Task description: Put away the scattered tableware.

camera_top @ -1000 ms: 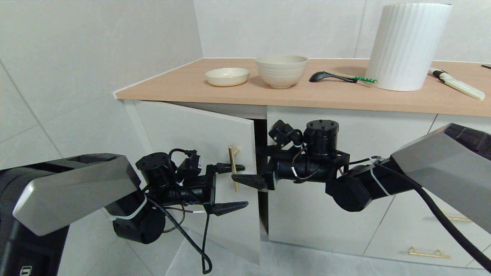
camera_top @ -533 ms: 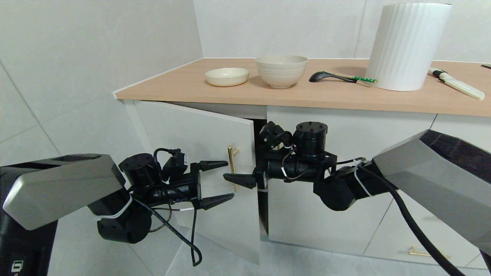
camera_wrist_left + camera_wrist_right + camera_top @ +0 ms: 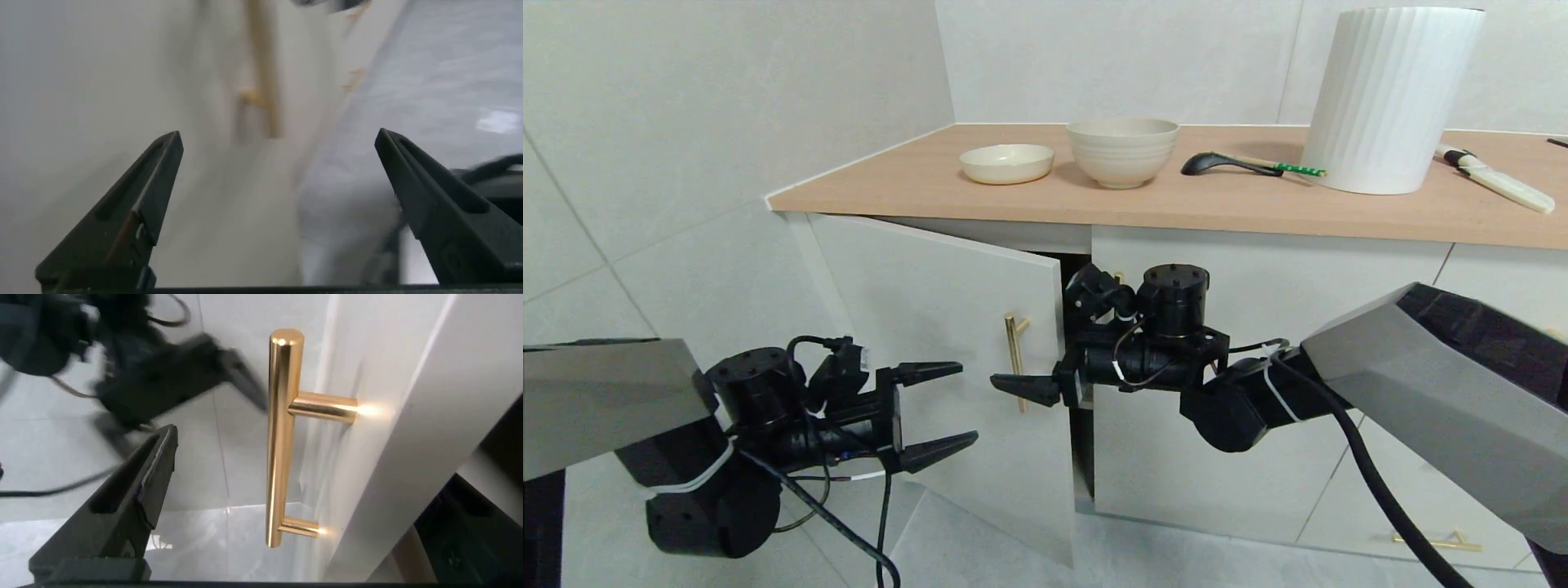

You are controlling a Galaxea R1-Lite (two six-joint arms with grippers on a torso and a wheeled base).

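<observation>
On the wooden counter [image 3: 915, 184] sit a shallow cream dish [image 3: 1005, 162], a cream bowl [image 3: 1123, 151], a black spoon [image 3: 1227, 163] and green-tipped chopsticks [image 3: 1290, 169]. Below them the left cabinet door [image 3: 931, 327] stands ajar, with a gold handle [image 3: 1015, 359] on it. My right gripper [image 3: 1031, 385] is open and straddles that handle [image 3: 282, 441]; one finger is in front of the door, the other at the door's edge. My left gripper [image 3: 968, 405] is open and empty, left of the handle [image 3: 261, 73] and apart from it.
A tall white ribbed container [image 3: 1392, 98] stands at the counter's right, with a white-sheathed knife [image 3: 1494, 180] beside it. The right cabinet door [image 3: 1258, 457] is closed. A lower gold handle [image 3: 1429, 541] shows at bottom right. Tiled wall [image 3: 686, 163] lies to the left.
My left gripper has drawn back left and downward, away from the door handle. My right gripper has slid left and a little lower, up to the handle.
</observation>
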